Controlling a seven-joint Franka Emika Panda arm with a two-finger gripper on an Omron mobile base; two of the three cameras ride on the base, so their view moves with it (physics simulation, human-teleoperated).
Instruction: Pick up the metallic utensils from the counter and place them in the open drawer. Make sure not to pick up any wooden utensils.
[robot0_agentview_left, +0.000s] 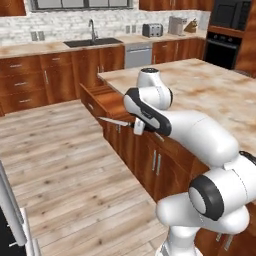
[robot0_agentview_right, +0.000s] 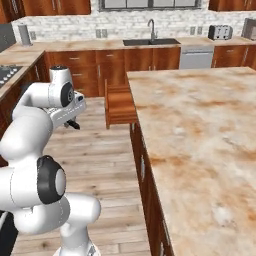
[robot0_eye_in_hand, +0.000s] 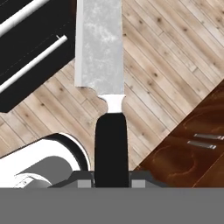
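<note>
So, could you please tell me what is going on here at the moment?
The robot arm is carrying a small knife with a silver blade and black handle. Its tool is shut on the handle, blade pointing away from the hand. In the left base view the knife hangs over the wooden floor, just in front of the open drawer at the end of the island counter. It has not yet been put in the drawer.

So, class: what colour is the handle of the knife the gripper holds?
Black, below a silver blade; the knife shows best in the hand view.
</note>
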